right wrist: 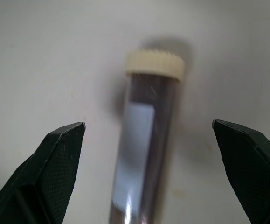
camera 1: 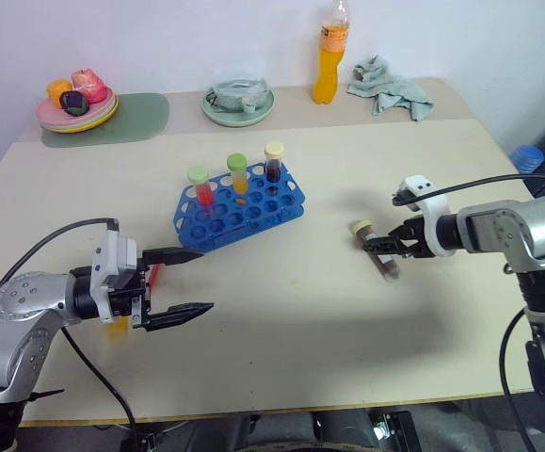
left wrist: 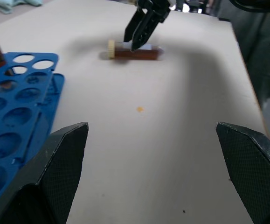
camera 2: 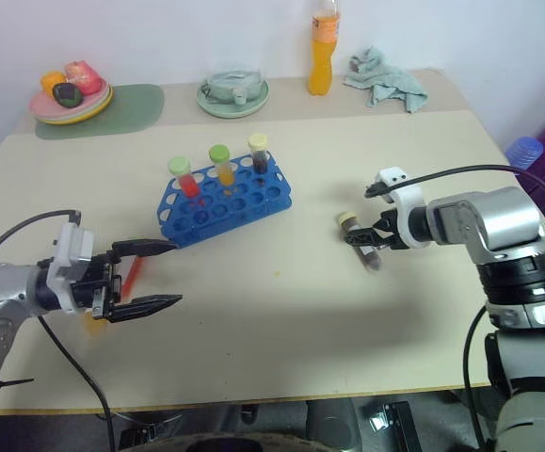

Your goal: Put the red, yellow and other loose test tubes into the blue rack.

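Item: dark brown clear plastic test tube with cream cap (right wrist: pixel 146 140), lying flat on the beige table (camera 1: pixel 281 320), not yet racked.

Relation to the right gripper (camera 1: pixel 385 245): the tube lies directly under and between its two black fingers, which stand wide apart, one to each side of the tube, holding nothing. In the right wrist view the tube's long axis runs straight away from the wrist, cap at the far end, so the fingers straddle it across its width. Whether the tips touch the tube cannot be told. Judged: a short descent and a closing would take it.

Relation to the left gripper (camera 1: pixel 185 282): fingers also wide and empty, pointing across the table toward the tube, which lies well apart from it. The right arm is plainly the nearer.

Farther on: bright blue rectangular plastic rack with round holes (camera 1: pixel 244 212), just beyond the left gripper's tips and well apart from the right gripper. It bears three upright capped tubes.
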Controlling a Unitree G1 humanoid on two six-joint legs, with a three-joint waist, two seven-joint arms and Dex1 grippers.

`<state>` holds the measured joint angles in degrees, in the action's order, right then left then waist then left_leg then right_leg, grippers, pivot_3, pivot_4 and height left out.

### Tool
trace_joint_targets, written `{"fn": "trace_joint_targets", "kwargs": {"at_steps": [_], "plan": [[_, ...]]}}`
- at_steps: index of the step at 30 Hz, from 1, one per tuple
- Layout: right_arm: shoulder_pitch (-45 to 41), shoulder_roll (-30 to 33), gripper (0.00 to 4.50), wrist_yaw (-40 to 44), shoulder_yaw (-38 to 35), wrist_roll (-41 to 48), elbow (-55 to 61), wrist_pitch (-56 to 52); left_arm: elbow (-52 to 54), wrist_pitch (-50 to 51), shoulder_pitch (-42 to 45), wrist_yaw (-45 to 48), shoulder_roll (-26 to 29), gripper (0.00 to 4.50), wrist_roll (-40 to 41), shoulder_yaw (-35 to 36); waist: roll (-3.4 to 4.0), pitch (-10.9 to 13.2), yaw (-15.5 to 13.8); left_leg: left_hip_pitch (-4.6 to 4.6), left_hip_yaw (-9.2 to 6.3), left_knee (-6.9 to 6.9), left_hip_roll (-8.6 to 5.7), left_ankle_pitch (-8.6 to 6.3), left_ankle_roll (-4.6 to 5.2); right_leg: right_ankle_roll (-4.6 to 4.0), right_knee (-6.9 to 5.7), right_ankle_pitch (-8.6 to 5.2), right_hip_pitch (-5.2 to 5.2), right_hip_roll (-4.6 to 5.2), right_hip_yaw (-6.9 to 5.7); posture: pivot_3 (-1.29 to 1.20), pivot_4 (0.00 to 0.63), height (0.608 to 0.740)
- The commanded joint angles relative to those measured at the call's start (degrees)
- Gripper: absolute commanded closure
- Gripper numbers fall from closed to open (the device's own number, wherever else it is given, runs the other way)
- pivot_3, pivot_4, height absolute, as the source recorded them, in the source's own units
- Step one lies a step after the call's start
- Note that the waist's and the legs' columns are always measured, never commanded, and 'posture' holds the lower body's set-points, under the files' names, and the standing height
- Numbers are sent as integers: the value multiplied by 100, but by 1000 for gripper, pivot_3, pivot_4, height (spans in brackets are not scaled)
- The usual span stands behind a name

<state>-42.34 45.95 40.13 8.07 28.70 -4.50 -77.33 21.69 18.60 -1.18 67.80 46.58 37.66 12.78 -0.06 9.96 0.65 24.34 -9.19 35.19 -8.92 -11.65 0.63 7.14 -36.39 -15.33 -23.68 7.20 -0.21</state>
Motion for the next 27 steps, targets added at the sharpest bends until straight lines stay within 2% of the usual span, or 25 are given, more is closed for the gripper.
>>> {"fn": "trace_joint_targets", "kwargs": {"at_steps": [1,4,6,8,12,13,19,22,24,27], "plan": [[-242,-176,0,-31,47,-195,-346,190,290,16,-30,-153,-27,46,81,108,0,0,0,0,0,0,0,1,-1,1,0,2,0,0,0,0,150,740],[-382,-435,0,-107,213,-399,-720,308,412,41,-173,-227,-29,46,122,149,-1,-2,9,-3,0,4,1,1,-2,0,0,5,4,-5,0,0,150,740],[-396,-491,566,-100,325,-526,-821,381,487,65,-241,-283,-28,0,150,180,-6,-4,20,-8,2,4,7,2,-3,-3,0,7,6,-10,3,0,150,740],[-382,-508,1296,-68,425,-632,-841,446,531,102,-279,-312,-14,0,183,215,-6,-5,14,-13,2,4,17,3,-6,-10,1,10,10,-20,3,0,150,740],[-255,-453,3375,71,629,-819,-642,681,596,122,-344,-353,8,0,199,247,-6,-6,12,-20,2,2,31,5,-13,-19,1,14,12,-35,3,0,150,740],[-198,-415,3648,123,700,-867,-526,771,590,127,-334,-353,13,0,203,247,-7,-7,14,-22,3,1,33,5,-13,-20,1,15,13,-37,3,0,150,740],[203,-260,3648,330,746,-1073,110,1416,607,185,-271,-433,-6,0,304,239,-8,-8,0,-25,5,1,34,5,-13,-20,3,16,15,-37,4,0,150,740],[563,-343,3648,433,229,-856,681,1981,484,75,-202,-419,-37,0,181,150,-14,-11,-7,-25,5,0,34,5,-14,-20,4,16,16,-38,4,0,150,740],[855,-601,3648,737,-441,-277,1080,2298,438,143,-125,-546,-169,0,288,163,-14,-10,20,-25,5,0,35,5,-14,-20,4,16,18,-38,4,0,150,740],[1107,-904,3648,1014,-1012,227,1626,2761,275,138,-36,-720,-423,0,329,195,-6,-6,26,-27,12,-8,43,6,-13,-19,2,20,12,-44,10,0,150,740]]}}
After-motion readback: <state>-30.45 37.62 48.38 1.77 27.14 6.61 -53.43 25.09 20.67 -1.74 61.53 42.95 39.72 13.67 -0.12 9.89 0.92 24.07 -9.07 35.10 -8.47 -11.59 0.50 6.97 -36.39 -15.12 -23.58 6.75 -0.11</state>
